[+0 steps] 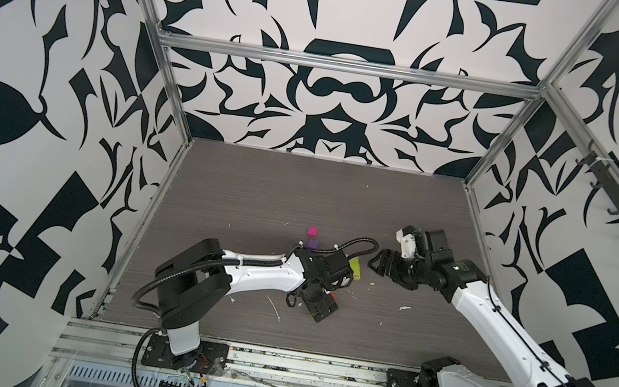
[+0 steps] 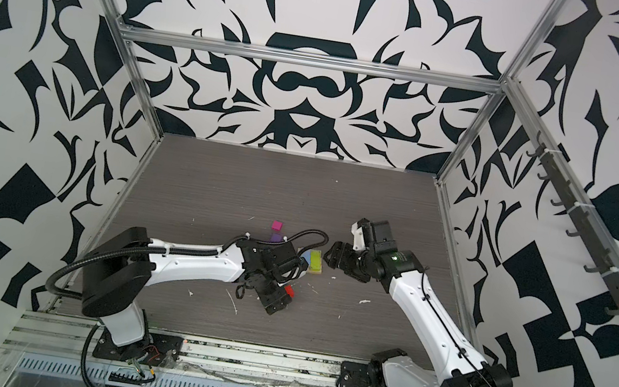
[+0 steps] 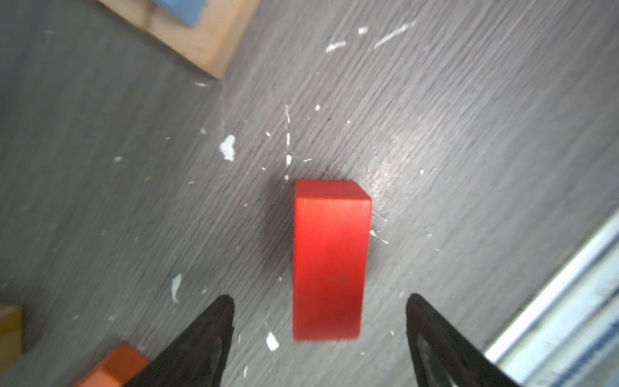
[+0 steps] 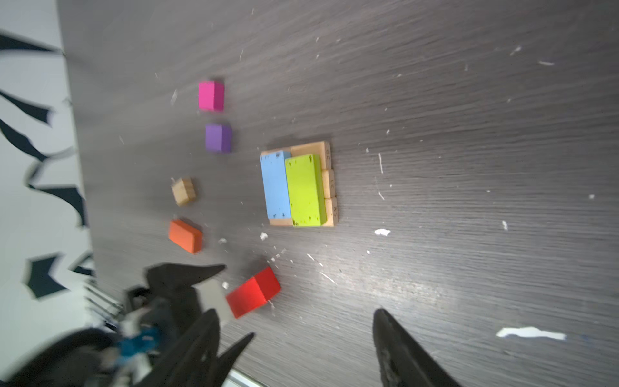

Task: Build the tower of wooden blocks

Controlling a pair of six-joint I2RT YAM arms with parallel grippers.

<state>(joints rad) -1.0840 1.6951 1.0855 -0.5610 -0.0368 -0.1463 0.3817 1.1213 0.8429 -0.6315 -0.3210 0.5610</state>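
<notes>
So the left gripper is hanging over the red block with its jaws spread wide, one finger on each side and neither touching it. My guess is it's just let go of the block and is drawing away. The block is lying flat on the table, near the front and apart from the stack. Its long axis is running straight out from between the fingers, so they'd have closed across the narrow width. That makes sense for a firm pinch.

The right gripper is also gaping open with nothing in it, hovering off to the side, probably keeping clear.

The tower so far is sitting mid-table: the blue block and lime block are lying side by side, crosswise over the tan planks. I'm reading that crossing as being there for stability.
</notes>
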